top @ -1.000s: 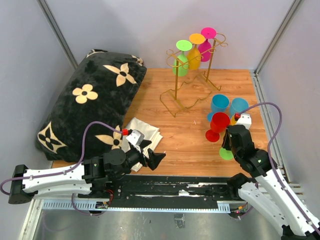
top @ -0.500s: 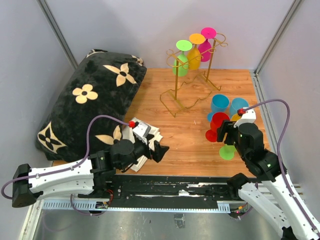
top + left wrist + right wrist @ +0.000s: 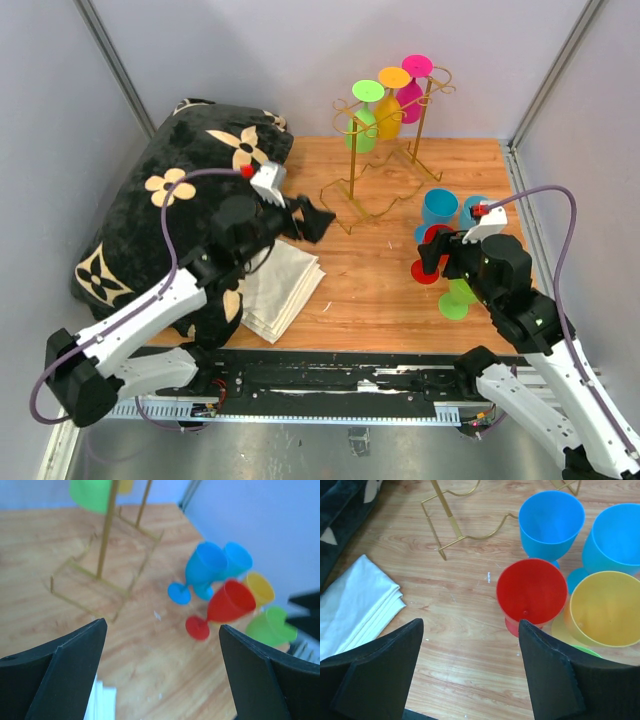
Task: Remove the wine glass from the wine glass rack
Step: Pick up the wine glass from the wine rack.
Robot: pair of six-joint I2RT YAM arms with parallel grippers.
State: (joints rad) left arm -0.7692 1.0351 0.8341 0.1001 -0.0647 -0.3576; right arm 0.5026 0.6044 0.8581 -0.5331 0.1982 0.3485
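The wine glass rack (image 3: 385, 160), thin gold wire, stands at the back of the wooden table. Green (image 3: 362, 125), yellow (image 3: 388, 112) and pink (image 3: 410, 95) wine glasses hang upside down from its top rail. My left gripper (image 3: 312, 221) is open and empty, hovering left of the rack's base. The left wrist view shows the rack post (image 3: 106, 535) ahead and the hanging green glass (image 3: 92, 492) at the top edge. My right gripper (image 3: 438, 262) is open and empty above the table, beside the red glass (image 3: 532, 592).
Two blue glasses (image 3: 551, 522), a yellow one (image 3: 605, 607) and a green one (image 3: 458, 298) stand clustered with the red one at the right. A black flowered pillow (image 3: 170, 210) fills the left side. A folded white cloth (image 3: 280, 285) lies near the front.
My left arm has swung from the near edge up toward the rack. My right gripper has opened and pulled back from the green glass, which now stands on the table.
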